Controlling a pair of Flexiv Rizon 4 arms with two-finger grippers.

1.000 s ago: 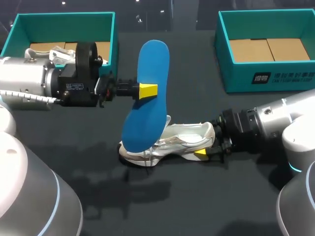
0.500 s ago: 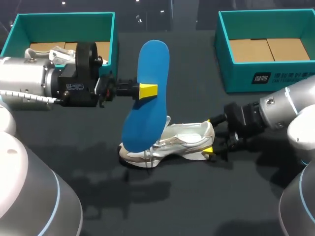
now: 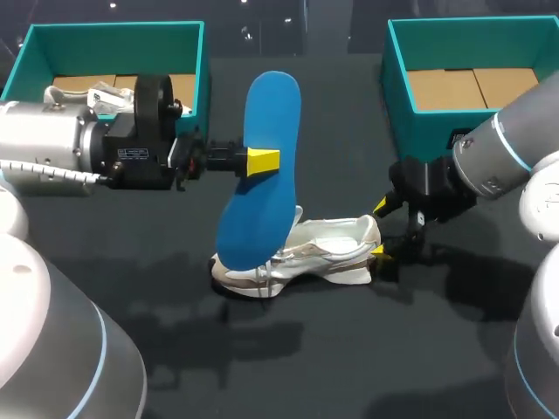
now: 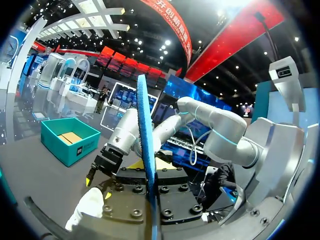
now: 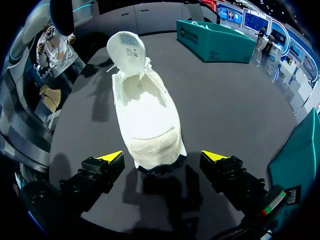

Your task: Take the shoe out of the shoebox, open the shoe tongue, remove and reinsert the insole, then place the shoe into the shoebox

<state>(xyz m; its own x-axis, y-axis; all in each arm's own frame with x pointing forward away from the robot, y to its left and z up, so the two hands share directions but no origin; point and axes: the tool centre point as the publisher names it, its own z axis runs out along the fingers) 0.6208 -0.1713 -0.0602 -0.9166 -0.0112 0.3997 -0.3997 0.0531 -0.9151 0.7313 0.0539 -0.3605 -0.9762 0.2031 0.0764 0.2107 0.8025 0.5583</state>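
Leftward, the left pincer [image 3: 262, 161] clamps the blue insole [image 3: 271, 105] mid-length; its far finger is hidden behind it. At the insole's 6 o'clock the white shoe [image 3: 327, 249] lies on the counter [image 3: 175, 349], toe partly covered. At the shoe's 3 o'clock the right pincer [image 3: 380, 229] gapes wide, straddling the heel without touching

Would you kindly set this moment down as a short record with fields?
Insole: blue, upright, over the shoe's front
Shoe: white, on the table, tongue open
Left gripper: shut on insole
Right gripper: open, fingers either side of heel, not touching
Boxes: left shoebox and right shoebox, teal, open
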